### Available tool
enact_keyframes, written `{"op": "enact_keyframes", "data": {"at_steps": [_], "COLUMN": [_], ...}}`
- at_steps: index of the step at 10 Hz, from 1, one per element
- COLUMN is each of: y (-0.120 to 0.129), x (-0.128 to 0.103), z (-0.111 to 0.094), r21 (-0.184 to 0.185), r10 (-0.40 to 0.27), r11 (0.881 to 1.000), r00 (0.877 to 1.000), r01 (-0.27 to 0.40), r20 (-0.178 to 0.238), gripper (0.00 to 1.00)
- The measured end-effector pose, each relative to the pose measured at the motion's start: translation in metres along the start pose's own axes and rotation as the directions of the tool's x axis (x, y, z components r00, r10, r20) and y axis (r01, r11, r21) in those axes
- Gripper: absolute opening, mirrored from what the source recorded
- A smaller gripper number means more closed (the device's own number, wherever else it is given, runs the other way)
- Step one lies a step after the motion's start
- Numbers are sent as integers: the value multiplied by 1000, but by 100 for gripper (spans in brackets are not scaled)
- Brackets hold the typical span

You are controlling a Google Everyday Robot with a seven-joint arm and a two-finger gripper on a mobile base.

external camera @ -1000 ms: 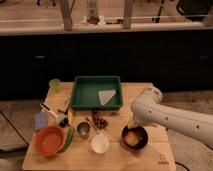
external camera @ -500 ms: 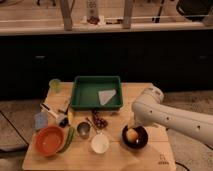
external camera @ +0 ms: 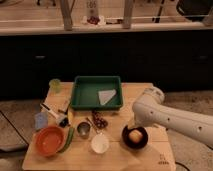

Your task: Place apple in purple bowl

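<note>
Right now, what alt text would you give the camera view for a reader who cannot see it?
The apple sits in the purple bowl on a wooden table, with the gripper of the white arm above the bowl's back rim. A white bowl, an orange bowl and a green tray lie further left in the picture.

Apple (external camera: pixel 134 136) in purple bowl (external camera: pixel 145 141) — fingers (external camera: pixel 131 125) beside

Dark cabinets (external camera: pixel 100 60) under a pale counter (external camera: pixel 150 27) stand behind a light wooden table (external camera: pixel 150 157).
</note>
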Motion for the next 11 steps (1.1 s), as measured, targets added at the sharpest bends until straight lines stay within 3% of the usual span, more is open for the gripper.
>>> {"op": "enact_keyframes", "data": {"at_steps": [5, 11], "y": [-1, -2], "x": [-1, 2], "z": [-2, -7], "r21": [2, 31], "r10": [-17, -31], "r11": [1000, 999], "r00": [1000, 999], "r01": [17, 32], "r20": [-14, -27], "gripper": [80, 80]}}
